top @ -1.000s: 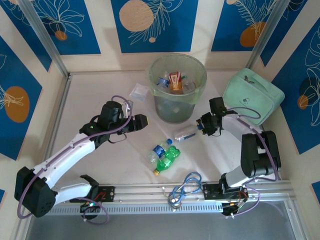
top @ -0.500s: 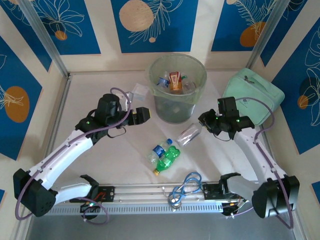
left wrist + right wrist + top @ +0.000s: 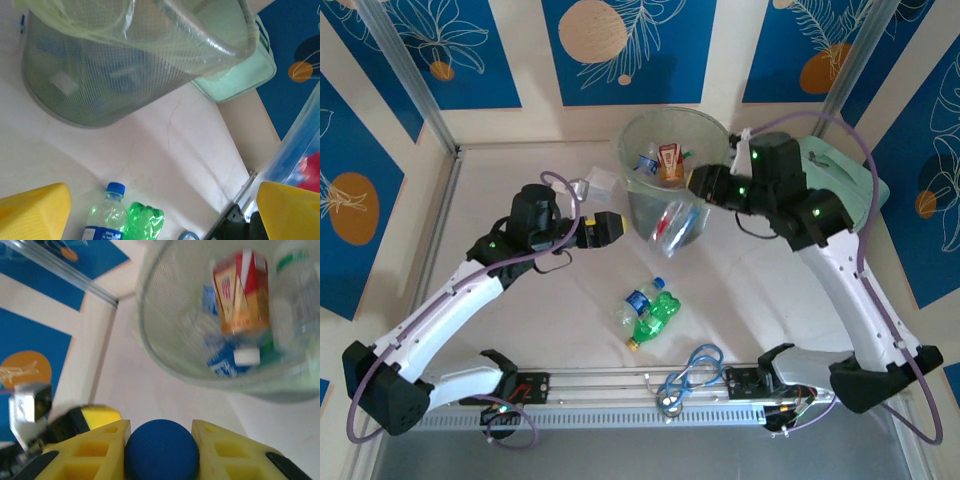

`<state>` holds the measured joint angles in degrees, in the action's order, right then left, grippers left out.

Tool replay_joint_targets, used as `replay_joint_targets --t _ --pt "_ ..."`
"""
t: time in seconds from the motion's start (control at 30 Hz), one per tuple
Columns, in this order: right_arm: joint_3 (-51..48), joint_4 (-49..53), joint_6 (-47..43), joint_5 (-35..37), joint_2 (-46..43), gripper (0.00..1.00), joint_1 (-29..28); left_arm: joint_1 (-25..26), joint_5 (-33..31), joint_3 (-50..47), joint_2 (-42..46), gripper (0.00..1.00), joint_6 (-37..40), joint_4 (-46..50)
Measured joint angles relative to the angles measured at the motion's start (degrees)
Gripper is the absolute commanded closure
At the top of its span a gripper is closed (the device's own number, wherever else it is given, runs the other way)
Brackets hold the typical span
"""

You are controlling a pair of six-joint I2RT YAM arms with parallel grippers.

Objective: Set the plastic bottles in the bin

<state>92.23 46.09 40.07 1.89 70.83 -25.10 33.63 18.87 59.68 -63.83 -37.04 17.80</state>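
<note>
Clear btl [image 3: 676, 223] — now up by bin [image 3: 642, 205]

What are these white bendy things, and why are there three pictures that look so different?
They are two robot arms bolted to a table. The big picture looks down from above; the other two come from little cameras on each wrist. The right hand pinches a clear bottle up by the green bin, which already has bottles inside. The left hand is open and holds nothing. On the table lie a blue-labelled bottle, a green bottle, a blue cable, a small plastic bag and a mint soft case.
</note>
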Motion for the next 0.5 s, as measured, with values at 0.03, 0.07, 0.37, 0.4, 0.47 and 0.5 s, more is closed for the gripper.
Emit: replay_joint_targets --t 0.03,0.07,0.37,0.4,0.47,0.5 --pt "2.7 -0.2 0.0 -0.2 1.6 0.68 1.0 0.0 -0.5 0.0 0.5 0.04 -0.1 0.0" --pt "5.2 -0.2 0.0 -0.4 3.2 0.68 2.1 0.0 -1.0 -0.1 1.2 0.04 -0.1 -0.1" --pt "29.7 1.2 -2.3 2.1 22.3 0.68 6.8 0.0 -4.3 -2.2 2.8 0.06 -1.5 -0.4" --pt "31.5 1.6 -2.7 2.6 24.0 0.68 6.9 0.0 -4.5 -2.6 2.8 0.07 -1.7 -0.3" --pt "35.4 2.9 -4.2 4.0 27.8 0.68 7.1 0.0 -4.8 -3.3 2.8 0.07 -1.9 0.0" --pt "36.8 3.5 -4.9 4.4 29.3 0.68 7.1 0.0 -5.1 -3.4 2.7 0.07 -2.1 0.2"
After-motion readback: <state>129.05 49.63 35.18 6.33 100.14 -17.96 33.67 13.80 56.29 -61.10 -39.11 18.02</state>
